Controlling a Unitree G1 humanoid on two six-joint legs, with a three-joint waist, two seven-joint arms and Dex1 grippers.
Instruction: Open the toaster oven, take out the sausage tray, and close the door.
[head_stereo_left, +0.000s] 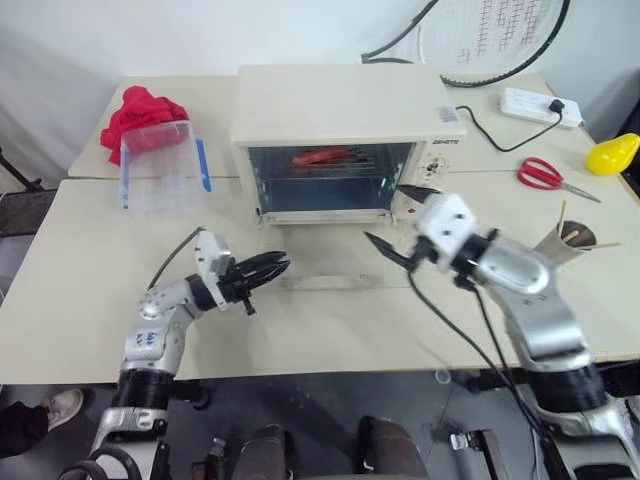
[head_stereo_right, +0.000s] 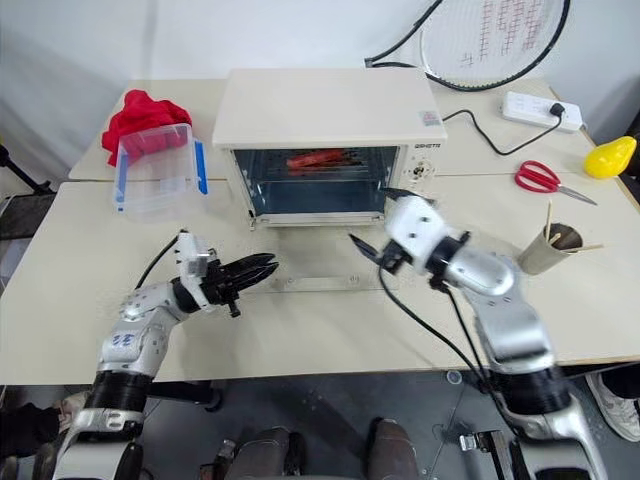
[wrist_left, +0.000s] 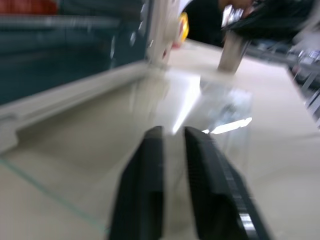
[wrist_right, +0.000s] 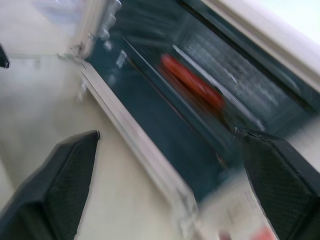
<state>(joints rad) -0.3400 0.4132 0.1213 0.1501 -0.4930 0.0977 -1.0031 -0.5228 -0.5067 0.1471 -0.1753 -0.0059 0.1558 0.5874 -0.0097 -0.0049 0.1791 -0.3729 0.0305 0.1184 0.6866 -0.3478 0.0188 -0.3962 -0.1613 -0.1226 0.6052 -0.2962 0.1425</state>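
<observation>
The cream-white toaster oven (head_stereo_left: 340, 105) stands at the back of the table. Its door (head_stereo_left: 325, 245) is open and lies flat in front of it, with the bar handle (head_stereo_left: 330, 281) nearest me. Inside, on the rack, a red sausage (head_stereo_left: 322, 157) shows on the sausage tray; the tray's metal is hard to make out. My left gripper (head_stereo_left: 280, 263) hovers at the left end of the handle, its fingers (wrist_left: 150, 170) slightly parted with nothing between them. My right gripper (head_stereo_left: 385, 213) is open wide in front of the oven's right side, aimed at the cavity and the sausage (wrist_right: 192, 87).
A clear plastic box with blue clips (head_stereo_left: 160, 165) and a red cloth (head_stereo_left: 140, 110) sit left of the oven. To the right are red scissors (head_stereo_left: 545, 175), a yellow object (head_stereo_left: 612, 153), a power strip (head_stereo_left: 540, 105) and a paper cup with sticks (head_stereo_left: 565, 245). A racket (head_stereo_left: 490, 40) lies behind.
</observation>
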